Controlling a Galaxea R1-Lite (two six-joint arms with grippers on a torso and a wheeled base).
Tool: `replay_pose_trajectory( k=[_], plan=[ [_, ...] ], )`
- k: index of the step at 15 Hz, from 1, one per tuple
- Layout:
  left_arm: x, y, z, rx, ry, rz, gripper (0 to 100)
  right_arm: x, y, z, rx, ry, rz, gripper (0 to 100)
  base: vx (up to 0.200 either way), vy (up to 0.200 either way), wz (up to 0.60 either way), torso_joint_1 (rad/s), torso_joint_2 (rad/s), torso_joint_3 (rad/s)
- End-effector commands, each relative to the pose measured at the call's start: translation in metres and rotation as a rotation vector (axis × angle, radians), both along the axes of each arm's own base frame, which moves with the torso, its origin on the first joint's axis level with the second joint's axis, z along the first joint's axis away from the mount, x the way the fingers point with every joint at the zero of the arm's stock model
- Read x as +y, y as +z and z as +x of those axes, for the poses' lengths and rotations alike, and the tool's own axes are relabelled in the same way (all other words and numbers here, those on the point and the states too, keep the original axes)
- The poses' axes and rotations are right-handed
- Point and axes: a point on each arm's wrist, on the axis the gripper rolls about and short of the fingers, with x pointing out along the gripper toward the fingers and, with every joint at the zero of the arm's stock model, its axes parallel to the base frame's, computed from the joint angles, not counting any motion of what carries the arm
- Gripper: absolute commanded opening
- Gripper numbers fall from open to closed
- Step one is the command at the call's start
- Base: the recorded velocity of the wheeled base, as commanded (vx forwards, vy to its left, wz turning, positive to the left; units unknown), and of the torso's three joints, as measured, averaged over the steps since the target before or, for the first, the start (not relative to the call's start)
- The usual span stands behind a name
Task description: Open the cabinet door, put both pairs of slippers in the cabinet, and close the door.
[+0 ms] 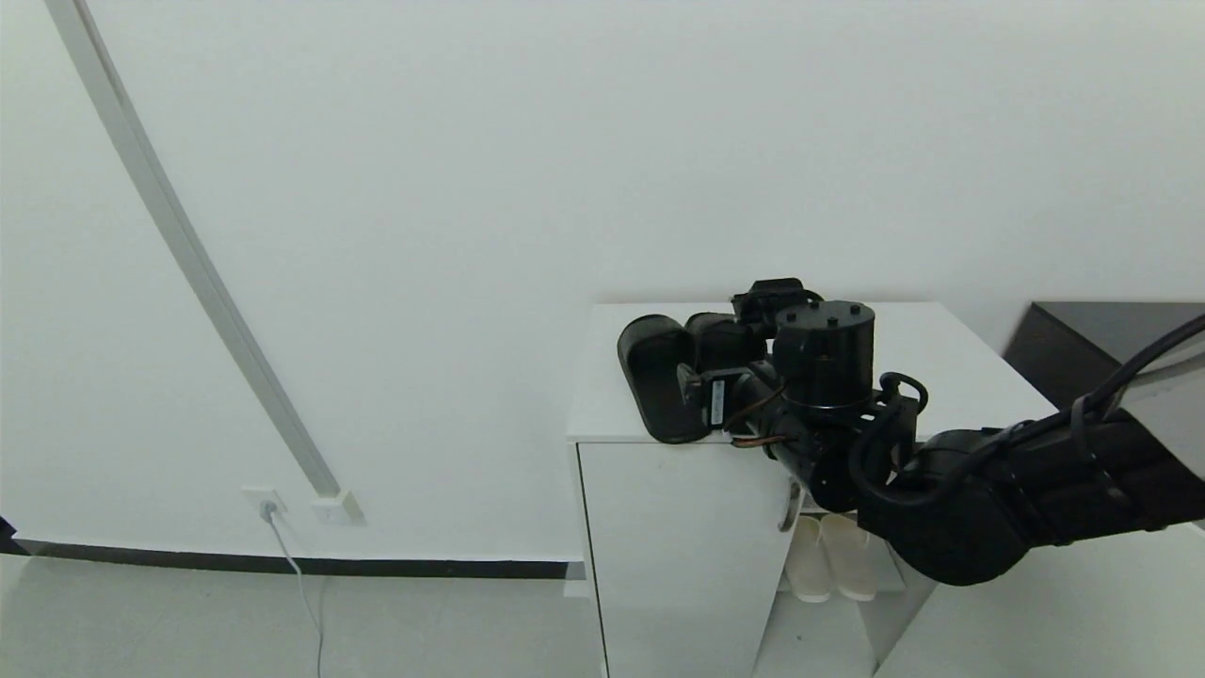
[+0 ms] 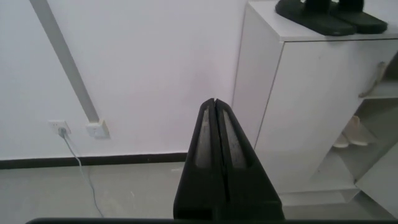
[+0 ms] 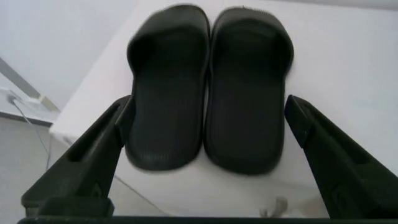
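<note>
Slippers, the black pair (image 3: 242,87), lie side by side at the cabinet top's (image 1: 941,358) 8 o'clock corner; the white pair (image 1: 828,556) sits shelved inside. Right gripper (image 3: 208,112) gapes wide and empty, straddling both near ends. I'd squeeze evenly so the 2 lift together. Left gripper (image 2: 215,107) is pinched closed, empty.

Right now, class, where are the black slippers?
Head view: the black slippers lie side by side on the cabinet top, at its front left corner, beside the open right claw.
</note>
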Motion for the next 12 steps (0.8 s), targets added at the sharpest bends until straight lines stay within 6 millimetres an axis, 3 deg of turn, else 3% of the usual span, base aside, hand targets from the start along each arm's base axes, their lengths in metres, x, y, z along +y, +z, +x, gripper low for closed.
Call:
replay_pose_trajectory(
  k=[1, 5, 12],
  plan=[
    [0.000, 0.000, 0.000, 0.001, -0.001, 0.000, 0, -0.002, -0.007, -0.003, 0.021, 0.000, -0.006, 100, 0.200, 0.000, 0.00, 0.007, 0.00, 0.002],
    [0.000, 0.000, 0.000, 0.001, -0.001, -0.002, 0, -0.001, -0.024, -0.011, 0.066, 0.013, -0.018, 100, 0.200, 0.000, 0.00, 0.007, 0.00, -0.001],
    [0.000, 0.000, 0.000, 0.001, 0.001, -0.003, 0, 0.019, -0.049, 0.022, 0.036, 0.007, -0.031, 100, 0.000, 0.000, 0.00, 0.000, 0.00, 0.000]
  ],
)
